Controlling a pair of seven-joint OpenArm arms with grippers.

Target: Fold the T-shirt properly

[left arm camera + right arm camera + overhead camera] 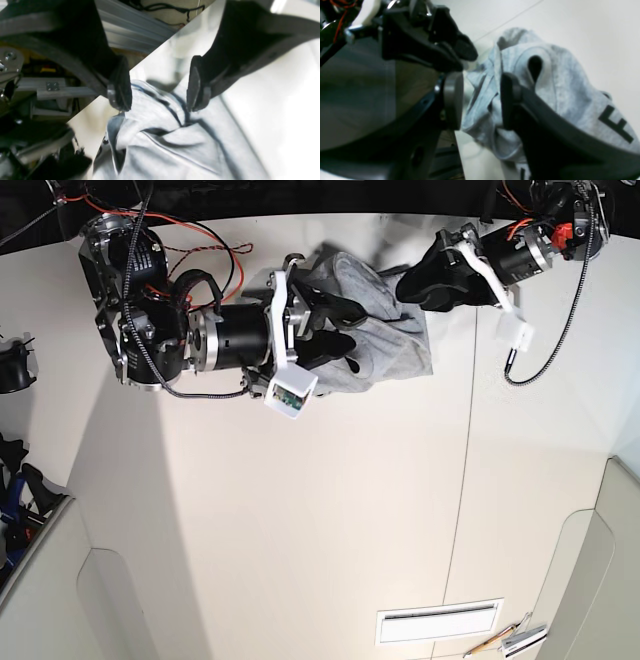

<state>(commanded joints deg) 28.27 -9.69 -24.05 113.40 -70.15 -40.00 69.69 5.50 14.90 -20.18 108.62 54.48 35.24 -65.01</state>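
The T-shirt [385,330] lies crumpled in a light grey heap at the far edge of the white table [300,510]. In the right wrist view a ribbed hem loop and a black letter show on the T-shirt [560,90]. My right gripper [481,100] is open, its fingers straddling a bunched fold of cloth; in the base view this right gripper [348,330] reaches in from the left. My left gripper [158,102] is open just above the wrinkled T-shirt [170,145], fingertips close to the cloth; in the base view the left gripper [408,285] is at the heap's far right corner.
The table edge [150,58] runs diagonally just behind the heap, with an aluminium frame [130,32] and cables beyond. A seam [462,480] runs down the table. A slotted plate [437,622] and a small tool [508,642] lie at the near right.
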